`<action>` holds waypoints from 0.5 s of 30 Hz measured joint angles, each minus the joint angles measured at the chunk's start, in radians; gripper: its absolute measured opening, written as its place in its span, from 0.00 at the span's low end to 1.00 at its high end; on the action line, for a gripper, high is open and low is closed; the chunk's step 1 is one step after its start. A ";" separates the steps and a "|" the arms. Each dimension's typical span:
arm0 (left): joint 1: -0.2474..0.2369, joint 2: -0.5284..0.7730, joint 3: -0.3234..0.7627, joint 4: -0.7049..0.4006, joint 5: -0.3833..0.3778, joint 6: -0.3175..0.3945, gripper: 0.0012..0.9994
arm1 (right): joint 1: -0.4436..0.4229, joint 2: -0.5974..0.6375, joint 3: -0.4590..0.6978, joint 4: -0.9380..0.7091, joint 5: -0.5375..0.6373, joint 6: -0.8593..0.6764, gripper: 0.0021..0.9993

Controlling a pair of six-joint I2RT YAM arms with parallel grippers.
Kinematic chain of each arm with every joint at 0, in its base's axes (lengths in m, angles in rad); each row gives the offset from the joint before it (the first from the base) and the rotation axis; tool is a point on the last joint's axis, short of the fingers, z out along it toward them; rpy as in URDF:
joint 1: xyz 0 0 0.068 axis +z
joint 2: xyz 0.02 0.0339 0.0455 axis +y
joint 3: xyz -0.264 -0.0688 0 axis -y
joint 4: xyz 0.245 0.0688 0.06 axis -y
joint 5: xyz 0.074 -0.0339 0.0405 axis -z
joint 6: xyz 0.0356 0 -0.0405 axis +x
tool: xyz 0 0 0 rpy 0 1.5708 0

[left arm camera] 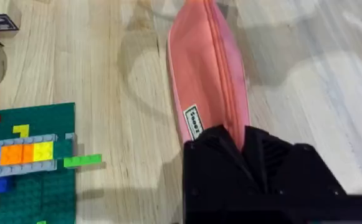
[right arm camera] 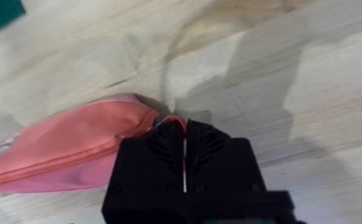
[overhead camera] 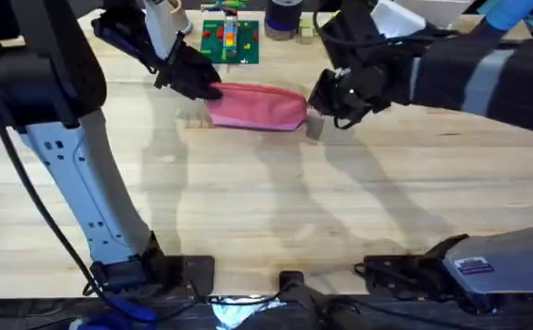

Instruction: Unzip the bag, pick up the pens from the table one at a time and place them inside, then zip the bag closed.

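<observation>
bag (overhead camera: 257, 106): flat on table (overhead camera: 275, 202), far centre, zipper shut | left gripper (overhead camera: 207, 89): jaws pinched on bag's left end (beside its label) | right gripper (overhead camera: 318, 103): jaws closed on bag's right tip | green brick plate (overhead camera: 230, 42): just behind bag

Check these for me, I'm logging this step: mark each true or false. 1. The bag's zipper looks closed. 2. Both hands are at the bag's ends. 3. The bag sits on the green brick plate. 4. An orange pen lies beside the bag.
1. True: the bag shows a shut zipper line.
2. True: left hand and right hand pinch opposite ends.
3. False: it lies on the table, apart from the green brick plate.
4. False: no pen is visible there.
</observation>
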 joint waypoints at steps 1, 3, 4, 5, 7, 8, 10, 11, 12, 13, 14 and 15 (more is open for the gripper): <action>0.001 0.000 0.000 0.000 -0.002 0.000 0.04 | -0.001 -0.013 0.000 0.000 0.004 -0.003 0.07; 0.002 0.000 0.000 0.000 -0.005 0.000 0.04 | -0.007 -0.041 0.000 -0.008 0.024 -0.026 0.32; 0.004 0.000 0.000 0.000 -0.008 0.000 0.04 | -0.013 -0.058 0.000 -0.011 0.031 -0.046 0.46; 0.006 0.000 0.000 0.000 -0.010 0.000 0.04 | -0.019 -0.074 0.000 -0.013 0.031 -0.068 0.59; 0.010 0.000 0.000 0.000 -0.011 0.000 0.04 | -0.030 -0.116 0.000 -0.024 0.014 -0.130 0.89; 0.013 0.000 0.000 0.000 -0.012 0.000 0.04 | -0.031 -0.142 0.000 -0.039 -0.003 -0.166 0.97; 0.015 0.000 0.000 0.000 -0.013 0.000 0.04 | -0.031 -0.191 0.000 -0.075 -0.042 -0.216 0.99; 0.015 0.000 0.000 0.000 -0.013 0.000 0.04 | -0.030 -0.215 0.000 -0.094 -0.058 -0.233 1.00; 0.015 0.000 0.000 0.000 -0.014 0.000 0.04 | -0.028 -0.243 0.000 -0.117 -0.071 -0.250 1.00; 0.015 0.000 0.000 0.000 -0.014 0.000 0.04 | -0.027 -0.274 0.000 -0.143 -0.082 -0.268 1.00; 0.015 0.000 0.000 0.000 -0.014 0.000 0.04 | -0.025 -0.301 0.000 -0.164 -0.091 -0.283 1.00; 0.015 0.000 0.000 0.000 -0.014 0.000 0.04 | -0.023 -0.327 0.000 -0.179 -0.096 -0.299 1.00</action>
